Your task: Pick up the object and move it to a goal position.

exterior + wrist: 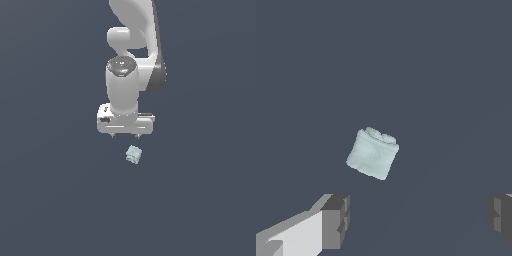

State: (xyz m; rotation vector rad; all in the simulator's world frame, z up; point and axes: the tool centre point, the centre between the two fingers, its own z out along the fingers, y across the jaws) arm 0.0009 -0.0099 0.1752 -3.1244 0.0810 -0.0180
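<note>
The white gripper (418,220) sits nearest, its dark-padded fingers (336,220) spread wide and holding nothing. The pale mint-green block (372,153) lies on the dark grey floor (55,200), just beyond the fingertips, untouched.
</note>
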